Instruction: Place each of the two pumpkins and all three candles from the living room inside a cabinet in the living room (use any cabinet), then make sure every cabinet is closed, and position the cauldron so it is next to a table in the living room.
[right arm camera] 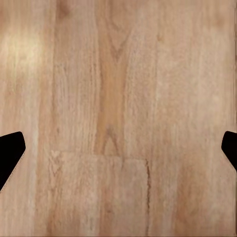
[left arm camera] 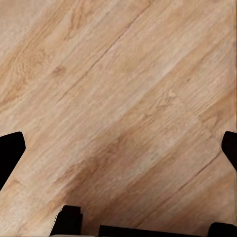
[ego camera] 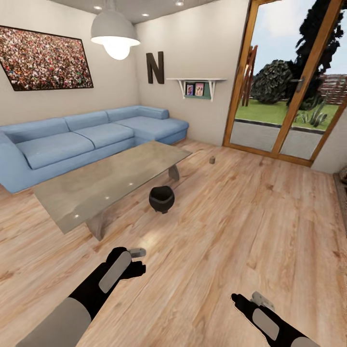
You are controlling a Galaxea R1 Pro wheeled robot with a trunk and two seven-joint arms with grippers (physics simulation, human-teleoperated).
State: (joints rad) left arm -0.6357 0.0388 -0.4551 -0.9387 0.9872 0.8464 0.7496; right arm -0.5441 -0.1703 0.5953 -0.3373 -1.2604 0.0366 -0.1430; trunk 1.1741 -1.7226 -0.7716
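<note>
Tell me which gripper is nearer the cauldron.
Left. The left gripper hangs over the floor just short of the cauldron, slightly to its left; the right gripper is lower and well off to the cauldron's right.

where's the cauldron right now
In the head view the cauldron stands on the wood floor near the middle, right beside the glass coffee table, ahead of the left tool.

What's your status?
Left hand and right hand open, empty, over floor. Cauldron on floor beside glass coffee table. Candle beyond. Path clear.
</note>
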